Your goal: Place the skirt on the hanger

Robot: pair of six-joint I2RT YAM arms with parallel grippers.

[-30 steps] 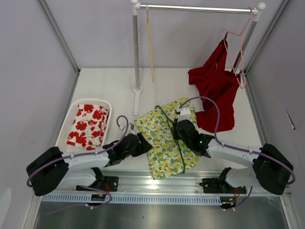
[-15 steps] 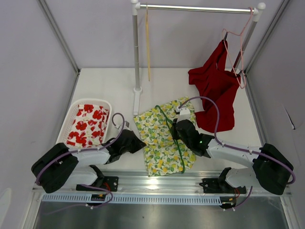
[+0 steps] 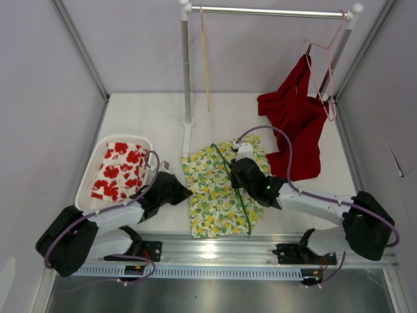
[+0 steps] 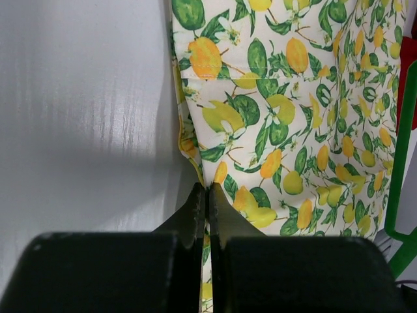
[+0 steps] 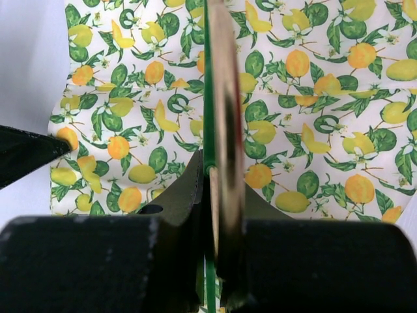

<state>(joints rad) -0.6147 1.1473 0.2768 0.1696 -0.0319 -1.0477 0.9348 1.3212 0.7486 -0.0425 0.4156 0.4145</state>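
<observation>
The skirt [image 3: 212,205], white with a lemon print, lies flat on the table in front of both arms. A thin green hanger [image 3: 248,218] runs across it from back to front. My left gripper [image 3: 187,193] is shut on the skirt's left edge; in the left wrist view the gripper [image 4: 207,189] pinches a fold of the skirt [image 4: 293,98]. My right gripper [image 3: 238,184] is shut on the hanger over the middle of the skirt. In the right wrist view the gripper [image 5: 218,166] clamps the green hanger [image 5: 206,98], with the skirt [image 5: 306,111] below.
A white basket [image 3: 90,171] with red-flowered cloth stands at the left. A clothes rail on a post [image 3: 187,78] stands at the back, with a wooden hanger [image 3: 206,65] seen edge-on. A red garment [image 3: 296,117] hangs on a pink hanger at the right.
My left gripper has shut on the skirt's left edge and drawn it leftward. The right gripper has shifted slightly left with the hanger.
</observation>
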